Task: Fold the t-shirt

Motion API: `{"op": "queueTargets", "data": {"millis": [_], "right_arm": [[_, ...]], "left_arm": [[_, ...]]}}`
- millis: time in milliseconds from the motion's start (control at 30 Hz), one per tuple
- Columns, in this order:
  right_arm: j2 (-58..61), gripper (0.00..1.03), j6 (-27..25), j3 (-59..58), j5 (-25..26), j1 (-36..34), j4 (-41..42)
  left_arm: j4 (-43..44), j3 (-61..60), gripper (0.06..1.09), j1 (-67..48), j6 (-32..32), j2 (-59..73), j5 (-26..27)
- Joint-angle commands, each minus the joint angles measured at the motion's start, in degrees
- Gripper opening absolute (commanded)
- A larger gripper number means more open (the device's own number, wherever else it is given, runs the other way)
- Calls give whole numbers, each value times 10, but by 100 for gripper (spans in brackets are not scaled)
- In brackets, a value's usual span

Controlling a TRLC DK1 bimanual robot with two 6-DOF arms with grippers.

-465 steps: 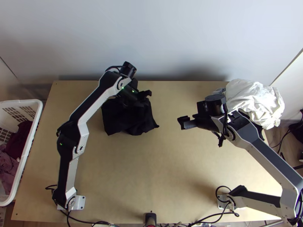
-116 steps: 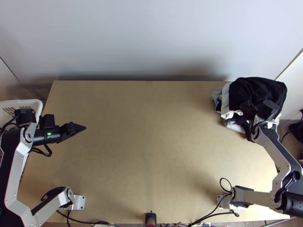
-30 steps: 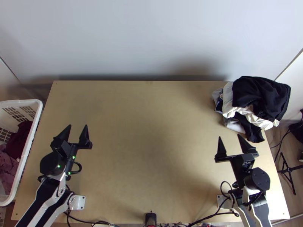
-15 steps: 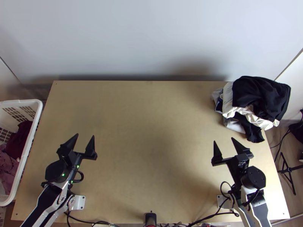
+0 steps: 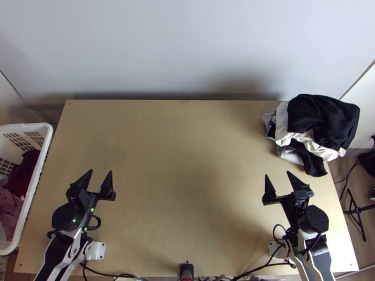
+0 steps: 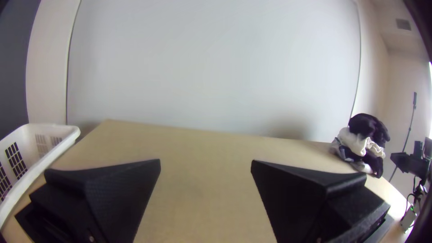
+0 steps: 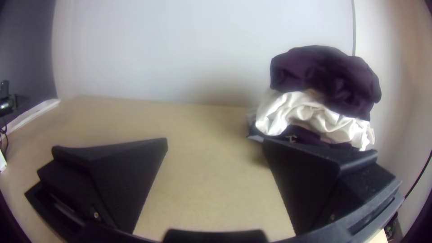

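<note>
Black cloth (image 5: pixel 323 117) bunched atop pile (image 5: pixel 281 125); likely light, limp; best pinched at loose edge (image 5: pixel 296 127). Left gripper (image 5: pixel 101 171), right gripper (image 5: pixel 277 173): jaws wide apart, empty.

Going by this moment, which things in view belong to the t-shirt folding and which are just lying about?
Job:
- left claw, open
- right claw, open
- table
- black garment topping the pile, possibly the t-shirt

Lying about:
- white cloth beneath it
- white basket
- maroon cloth inside
</note>
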Motion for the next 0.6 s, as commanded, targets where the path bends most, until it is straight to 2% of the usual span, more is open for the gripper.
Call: {"op": "queueTargets", "data": {"millis": [0,300,567], "right_arm": [[0,98,6,0,-1,1,0],[0,98,6,-1,-1,3,-1],[0,98,6,-1,-1,2,-2]], "left_arm": [[-36,-1,104,29,0,-67,0],[-120,-1,104,41,-1,-73,0],[-121,-1,104,48,-2,-72,0]]}}
